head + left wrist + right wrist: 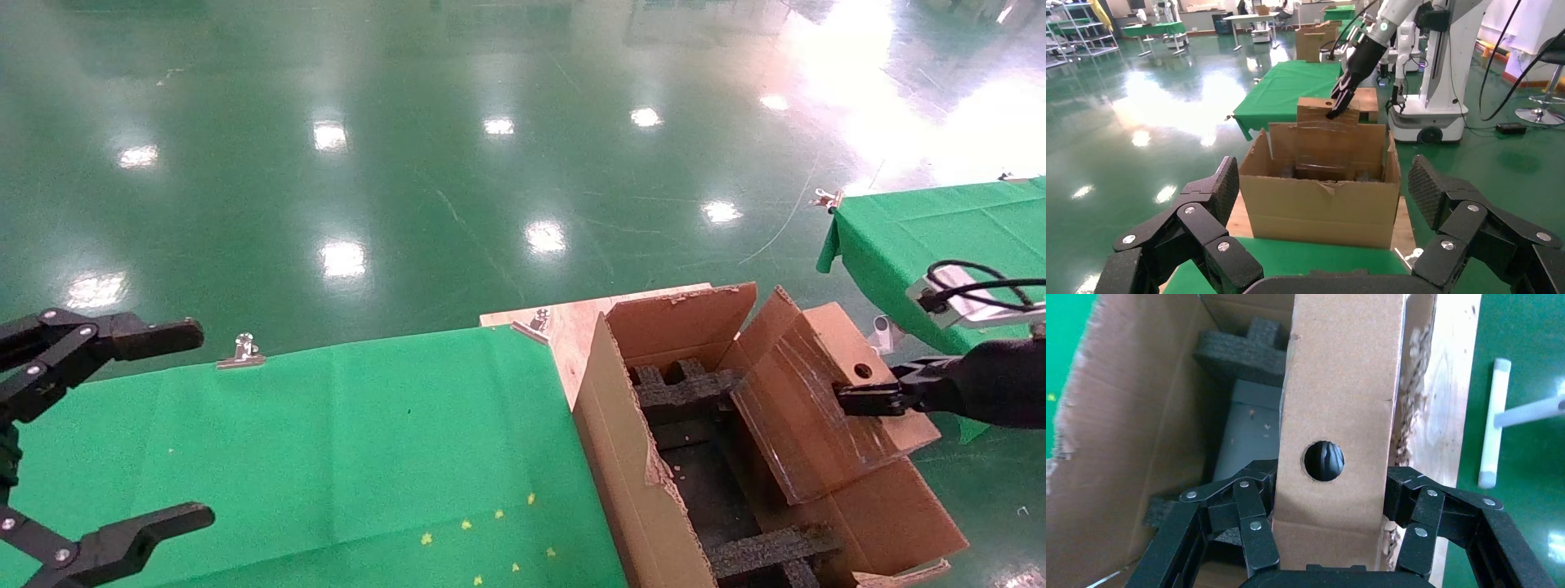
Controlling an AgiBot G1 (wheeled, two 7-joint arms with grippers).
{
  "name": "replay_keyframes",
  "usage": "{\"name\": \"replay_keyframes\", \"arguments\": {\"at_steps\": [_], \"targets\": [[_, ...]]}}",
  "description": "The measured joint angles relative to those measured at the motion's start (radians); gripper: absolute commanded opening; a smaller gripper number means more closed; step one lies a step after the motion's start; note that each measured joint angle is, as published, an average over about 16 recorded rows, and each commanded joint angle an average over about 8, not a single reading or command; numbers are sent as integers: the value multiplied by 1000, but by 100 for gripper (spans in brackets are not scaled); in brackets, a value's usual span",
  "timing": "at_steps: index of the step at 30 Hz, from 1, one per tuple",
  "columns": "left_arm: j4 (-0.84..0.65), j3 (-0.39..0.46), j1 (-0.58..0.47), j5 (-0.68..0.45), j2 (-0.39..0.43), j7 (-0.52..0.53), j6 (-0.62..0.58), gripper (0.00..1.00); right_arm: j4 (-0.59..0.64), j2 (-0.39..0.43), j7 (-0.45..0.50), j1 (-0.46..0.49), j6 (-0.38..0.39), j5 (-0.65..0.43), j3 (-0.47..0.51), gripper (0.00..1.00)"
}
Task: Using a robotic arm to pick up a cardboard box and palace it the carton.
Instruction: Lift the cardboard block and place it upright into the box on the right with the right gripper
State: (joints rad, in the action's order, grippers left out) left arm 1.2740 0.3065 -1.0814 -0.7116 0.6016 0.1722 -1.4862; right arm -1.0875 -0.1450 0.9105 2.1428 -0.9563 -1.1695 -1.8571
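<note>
Gripping the cardboard box [825,392], right gripper [870,400] has its black linked fingers [1251,523] clamped on both broad faces, across the narrow side with the round punched hole [1324,460]. Box is held tilted over the right-hand side of the carton [637,474], lower end down inside the opening, upper end sticking out above the rim. It leans against the carton's raised right flap [784,327]; cannot tell if its lower end touches anything inside.

Carton sits open on a bare plywood board [572,322] at the right end of the green-covered table [327,457], torn edge on the near-left wall. Black foam inserts [682,388] visible at the far and near ends of the cavity. Right wrist view shows a grey panel [1251,425] down between the foam pieces.

Left gripper [98,445] hovers over the left end of the table, well apart from the carton, fingers spread wide, holding nothing. Left wrist view looks straight at the carton's side wall [1321,205] with the robotic arm [1404,15] reaching in from above behind it.

Metal clips [243,351] pin the cloth at the table's far edge. Second green table [932,224] off to the right, green glossy floor [490,163] around
</note>
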Motion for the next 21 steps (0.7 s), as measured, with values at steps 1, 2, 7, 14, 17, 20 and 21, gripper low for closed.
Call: {"name": "replay_keyframes", "arguments": {"at_steps": [1,2,7,14,17,20,21], "targets": [[0,0,0,0,0,0,0,100,-3,-1,9,-7,13,-1,-5,0],[0,0,0,0,0,0,0,100,-7,-2,19,-15,27,-2,-9,0],[0,0,0,0,0,0,0,100,-21,-8,59,-53,96,-7,-33,0],[0,1,0,0,0,0,0,100,-26,-27,92,-111,185,5,-63,0],[0,1,0,0,0,0,0,100,-21,-41,100,-138,221,17,-75,0],[0,1,0,1,0,0,0,100,-13,-60,105,-168,257,31,-86,0],[0,1,0,1,0,0,0,100,-9,-67,106,-178,268,35,-89,0]]}}
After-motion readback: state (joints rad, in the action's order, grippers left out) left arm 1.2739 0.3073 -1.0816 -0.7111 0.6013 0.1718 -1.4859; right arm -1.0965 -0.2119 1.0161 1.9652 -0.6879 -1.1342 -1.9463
